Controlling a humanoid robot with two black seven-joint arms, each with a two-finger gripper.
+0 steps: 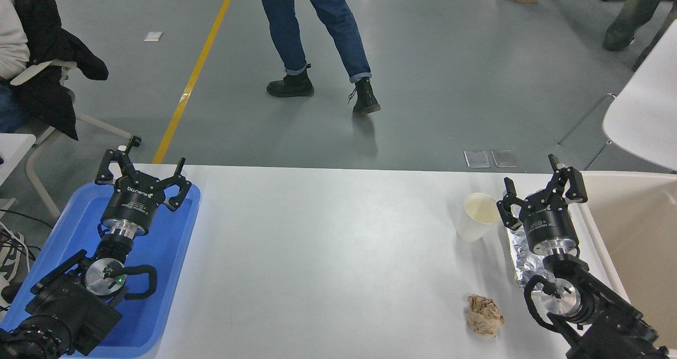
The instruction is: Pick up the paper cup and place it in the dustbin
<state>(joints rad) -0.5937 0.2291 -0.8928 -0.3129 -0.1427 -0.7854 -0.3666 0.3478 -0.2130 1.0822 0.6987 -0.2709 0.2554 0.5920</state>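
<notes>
a: while the right claw (539,185) is hanging over the table (328,253) with its fingers spread and nothing between them, where is the paper cup (477,217) lying from it?

b: just to the claw's left, near but not touching as far as i can judge. it is standing upright, mouth up, so its long axis is running vertical, a little tilted in this view.

a: and which arm is nearer?

b: the right one by far. the left claw (144,174) is sitting well apart at the far left over the blue tray (169,274), also released and empty.

a: and the dustbin (629,232)?

b: on the claw's other side, at the right edge, so i am guessing the cup is going to need a short carry rightward across the claw's own position.

a: anything hard to read?

b: the bin is running out of the picture, the crinkled foil tray (521,253) is mostly hiding under the right wrist, and height above the table is not readable. a brown paper ball (484,315) is lying nearer the camera, apart from the cup.
</notes>
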